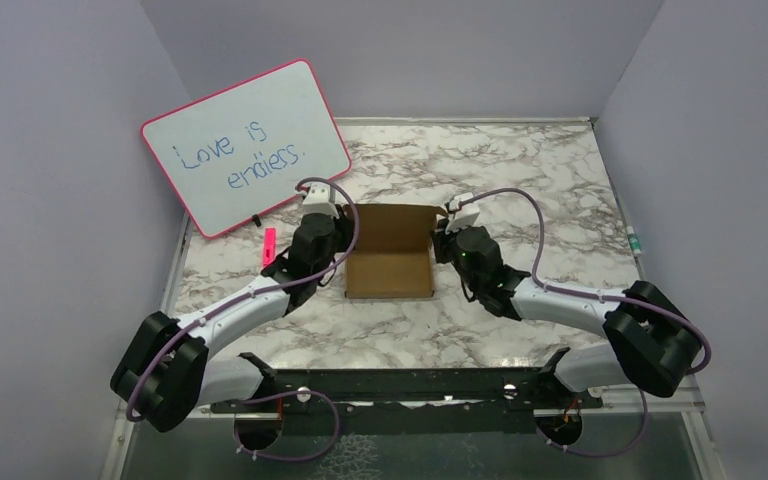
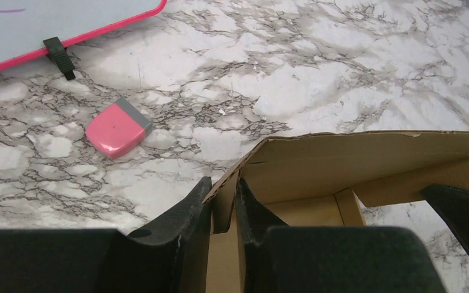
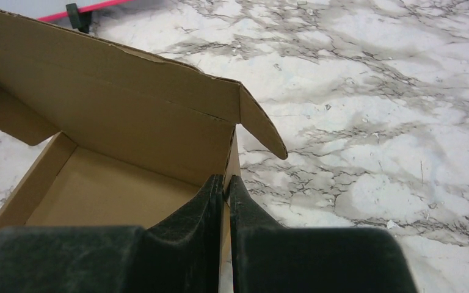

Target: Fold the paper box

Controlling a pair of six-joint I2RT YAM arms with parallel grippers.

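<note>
Holding: left fingers [image 2: 186, 210] and right fingers [image 3: 203, 204] are each pinched nearly closed on one side wall of the paper box [image 1: 390, 262] — probably to brace both walls upright for the next fold.
Box position: middle of the bench [image 1: 520, 170], between the two arms, back panel raised.
Cardboard versus fingers: a wall edge sits within each pair — one finger inside, one outside, near the far corners.

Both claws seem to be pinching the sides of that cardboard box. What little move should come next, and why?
Probably the right gripper should let go and push the corner tab inward. It and the left gripper each pinch a side wall of the paper box upright, and the back wall stands, but that tab flares outward, so the corner looks not yet locked.
</note>
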